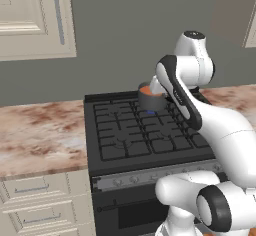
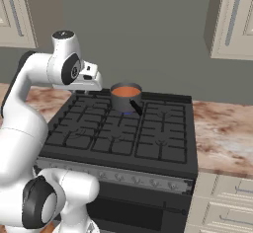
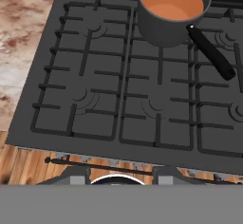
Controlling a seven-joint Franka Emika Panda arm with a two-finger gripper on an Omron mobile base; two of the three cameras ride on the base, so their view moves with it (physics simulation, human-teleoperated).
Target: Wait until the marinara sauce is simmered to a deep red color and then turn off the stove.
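**Arm holding above the stove while orange-red sauce sits in the saucepan**

The gripper (image 2: 97, 81) is hanging in the air above the far left part of the stove (image 2: 118, 128), with its jaws wide open and nothing between them. In the right base view it is showing as a white hand at the end of the arm, just left of the saucepan (image 2: 125, 97) and apart from it. In the hand view the camera is looking down over the black grates (image 3: 128, 90), and the two dark finger tips at the bottom edge are too cut off to judge there.

The small grey saucepan (image 3: 166, 23) is standing upright on a far burner near the middle of the stove, toward the back wall. The marinara sauce (image 3: 172, 0) is lying inside it as a smooth round disc, looking orange-red. The thin black handle (image 3: 211, 52) is pointing from the pan toward the near right across the grates. In the left base view the arm is partly covering the saucepan (image 1: 150, 100), and a small blue glow is showing under the pan.

A grey front panel with a row of small knobs (image 2: 118, 176) is running along the near edge of the stove, with the oven door (image 1: 130, 212) below it. A mottled reddish-brown counter (image 1: 40, 135) is flanking the stove on the left and right, with beige drawer cabinets (image 1: 40, 205) beneath and beige wall cabinets (image 1: 30, 15) above.
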